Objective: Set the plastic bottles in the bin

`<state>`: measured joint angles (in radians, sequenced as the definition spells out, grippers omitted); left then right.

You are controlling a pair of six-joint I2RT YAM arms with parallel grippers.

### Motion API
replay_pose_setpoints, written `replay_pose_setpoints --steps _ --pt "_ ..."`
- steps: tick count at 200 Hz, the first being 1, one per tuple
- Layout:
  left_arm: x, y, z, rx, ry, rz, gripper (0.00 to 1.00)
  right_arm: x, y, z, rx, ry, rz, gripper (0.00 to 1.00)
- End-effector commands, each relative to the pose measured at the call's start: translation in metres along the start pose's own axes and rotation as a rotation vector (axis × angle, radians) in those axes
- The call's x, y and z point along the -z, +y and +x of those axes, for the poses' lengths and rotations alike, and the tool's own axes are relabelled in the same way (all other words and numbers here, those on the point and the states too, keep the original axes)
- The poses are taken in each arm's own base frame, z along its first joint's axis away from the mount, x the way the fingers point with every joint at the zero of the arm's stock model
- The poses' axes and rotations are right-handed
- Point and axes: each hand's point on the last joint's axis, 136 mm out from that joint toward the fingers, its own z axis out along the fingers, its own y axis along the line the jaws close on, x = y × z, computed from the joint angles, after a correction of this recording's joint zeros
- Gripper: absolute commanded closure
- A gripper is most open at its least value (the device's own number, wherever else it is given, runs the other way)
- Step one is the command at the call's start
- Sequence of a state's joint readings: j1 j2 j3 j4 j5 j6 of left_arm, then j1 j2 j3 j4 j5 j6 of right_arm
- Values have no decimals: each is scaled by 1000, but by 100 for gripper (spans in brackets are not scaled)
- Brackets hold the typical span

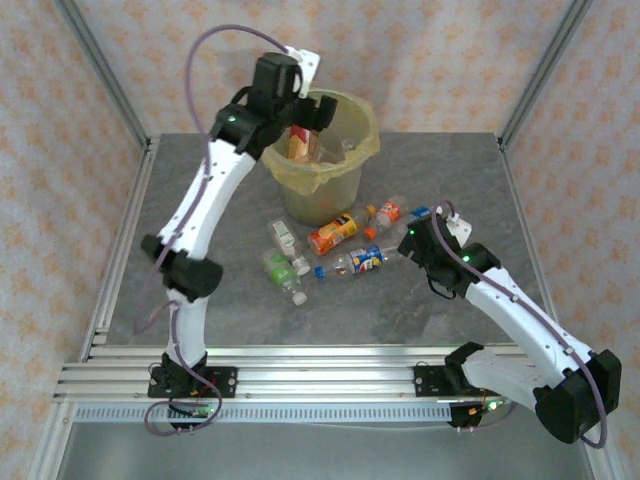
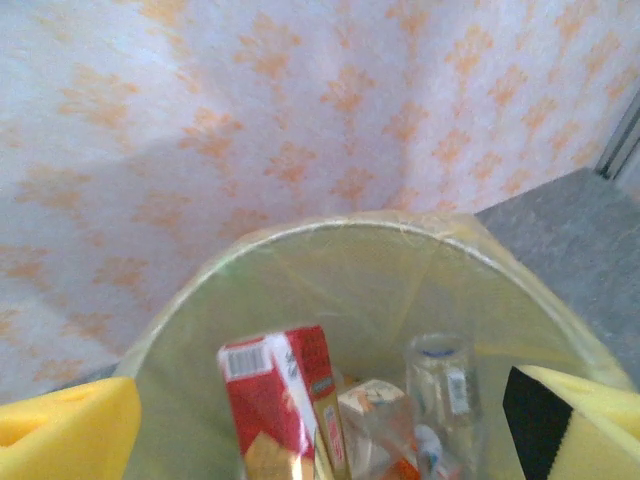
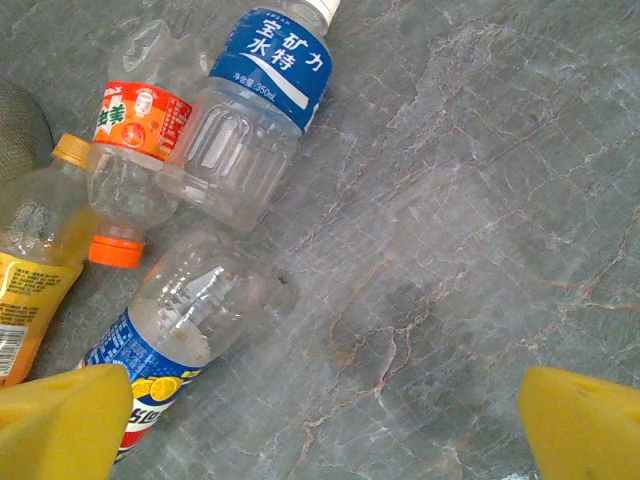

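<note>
Right end effector [image 3: 320,430] hovered open over the bench [image 3: 480,200], a light, crushable, slick blue-and-orange-label bottle [image 3: 185,340] lying by one pad [image 3: 60,420], probably best pinched mid-body; left end effector [image 2: 320,425] gaped empty above the bin [image 2: 400,228].

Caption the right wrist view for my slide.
Open right gripper above the marbled table, near a blue-labelled water bottle and an orange-capped bottle.

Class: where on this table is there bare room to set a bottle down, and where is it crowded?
Bare table runs between the plastic bottles and the near rail, and fills the far right corner beside the bin. Crowded: directly in front of the bin, where bottles bunch.
</note>
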<state>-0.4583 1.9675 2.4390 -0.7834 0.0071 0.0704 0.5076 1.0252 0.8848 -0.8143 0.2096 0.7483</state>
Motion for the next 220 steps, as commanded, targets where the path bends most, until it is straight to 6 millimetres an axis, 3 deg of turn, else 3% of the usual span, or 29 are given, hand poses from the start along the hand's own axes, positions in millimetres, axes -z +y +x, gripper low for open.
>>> replay_pose_setpoints --steps 1,21,41,65,86,122,147,179,220 --pt "63 21 -26 177 -126 -61 4 5 -4 -6 -10 -31 3 1" --pt "91 35 -5 300 -139 -113 2 5 -3 -6 -3 -31 1 1" --pt "114 55 33 424 -129 -203 0 4 -4 -6 3 -31 6 1" --pt "133 70 91 563 -86 -292 0 3 -5 -5 10 -29 14 1" --pt "136 72 151 672 -9 -339 0 2 -5 -5 14 -27 20 1" --pt "137 62 247 734 162 -414 0 1 -5 -4 24 -26 24 1" --pt "133 41 297 767 266 -394 0 -1 -3 -5 30 -26 28 1" --pt "132 15 344 765 361 -395 0 -8 3 -2 37 -2 28 1" --pt "114 -19 376 756 422 -333 1 -16 16 2 72 33 29 1"
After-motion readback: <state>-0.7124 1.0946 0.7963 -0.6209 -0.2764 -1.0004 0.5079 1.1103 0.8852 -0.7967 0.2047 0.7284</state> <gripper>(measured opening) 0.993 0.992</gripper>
